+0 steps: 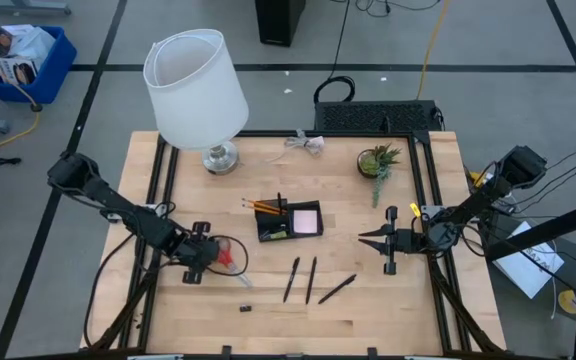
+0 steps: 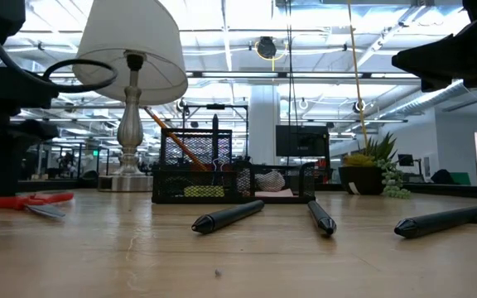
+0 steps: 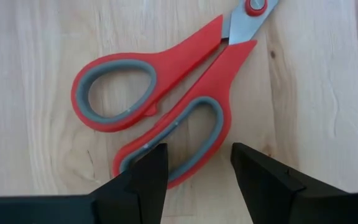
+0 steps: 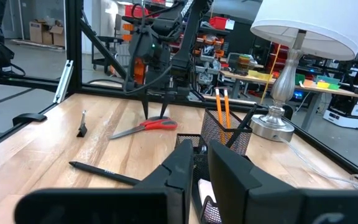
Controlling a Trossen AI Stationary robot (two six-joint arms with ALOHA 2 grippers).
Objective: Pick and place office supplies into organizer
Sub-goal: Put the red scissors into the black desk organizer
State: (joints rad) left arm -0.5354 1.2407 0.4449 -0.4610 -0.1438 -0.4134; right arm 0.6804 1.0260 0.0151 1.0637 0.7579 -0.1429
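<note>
Left tool [image 3: 197,168] hangs half open just over the red-handled scissors [image 3: 166,106] lying flat on the desk [image 1: 368,300], gripping nothing. Stiff, light, slick plastic, I'd say; pinching one handle loop looks safest. Right tool [image 1: 388,240] waits nearly closed and empty, right of the organizer [image 1: 290,222]. The count: one pair of scissors, three black pens [image 1: 313,280] loose, two orange pencils [image 1: 264,206] already in.

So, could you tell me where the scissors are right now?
In the high view the scissors lie flat, table's left, under the open left gripper, left of the organizer.
</note>
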